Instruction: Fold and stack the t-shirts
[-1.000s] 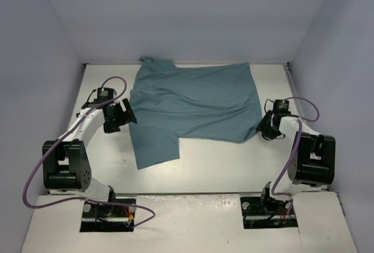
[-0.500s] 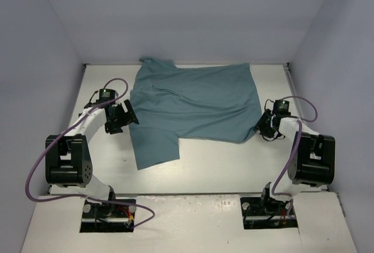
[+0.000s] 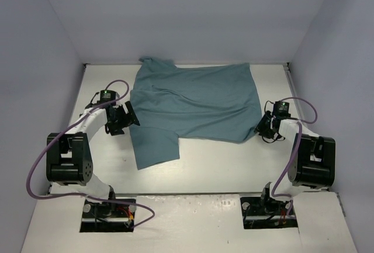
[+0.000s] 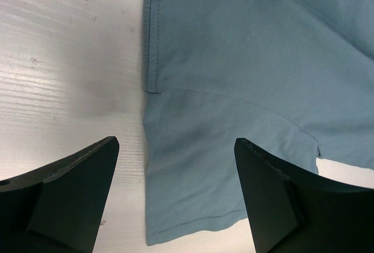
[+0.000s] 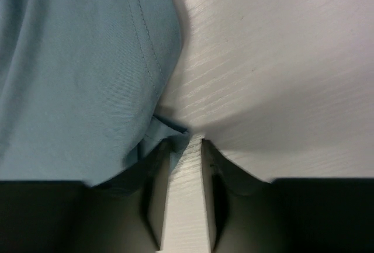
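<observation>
Left arm (image 3: 87, 125) has edged toward t-shirt (image 3: 193, 104), jaws spread wide.

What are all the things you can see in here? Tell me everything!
t-shirt: one, teal, spread across the far middle of the table, one sleeve pointing toward the near left
table: one, white, under the t-shirt
walls: three, pale lilac-grey, at the back and both sides
cables: two, purple, one looping along each arm
left arm: one, white and black, at the t-shirt's left edge
right arm: one, white and black, at the t-shirt's right edge
left gripper: one, black, fingers wide apart above the sleeve
right gripper: one, black, fingers a narrow gap apart, t-shirt's edge at their tips
</observation>
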Controlling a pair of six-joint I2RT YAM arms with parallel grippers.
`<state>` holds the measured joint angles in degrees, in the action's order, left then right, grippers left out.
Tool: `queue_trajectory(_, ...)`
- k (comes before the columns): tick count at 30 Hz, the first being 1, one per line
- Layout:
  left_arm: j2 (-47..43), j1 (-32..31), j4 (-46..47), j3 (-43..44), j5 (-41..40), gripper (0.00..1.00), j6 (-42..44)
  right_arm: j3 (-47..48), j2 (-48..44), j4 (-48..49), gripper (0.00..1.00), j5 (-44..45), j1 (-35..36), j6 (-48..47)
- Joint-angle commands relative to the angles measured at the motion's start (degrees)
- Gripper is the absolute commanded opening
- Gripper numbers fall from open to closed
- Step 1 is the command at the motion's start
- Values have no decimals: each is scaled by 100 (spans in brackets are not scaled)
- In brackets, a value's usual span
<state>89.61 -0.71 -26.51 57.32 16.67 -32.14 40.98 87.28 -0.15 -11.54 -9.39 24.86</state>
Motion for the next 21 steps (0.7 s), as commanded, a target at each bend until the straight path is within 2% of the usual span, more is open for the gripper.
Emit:
queue_trajectory(1, 38, 27, 177, 130, 47, 77, -60, -11, 122, -38, 18, 240, -19, -105)
queue_trajectory(4, 133, 18, 172, 156, 47, 75, -86, -49, 55, -38, 4, 231, -19, -58)
queue_trajectory(6, 206, 16, 169, 168, 49, 74, -107, -105, -65, -45, 0, 246, -19, -4)
queue_trajectory(15, 681, -17, 287, 289, 14, 66, -273, -266, -1176, -697, 0, 1113, -19, 282)
queue_trajectory(21, 974, -26, 357, 560, -188, 60, -398, -312, -1398, -811, 0, 1032, -19, 344)
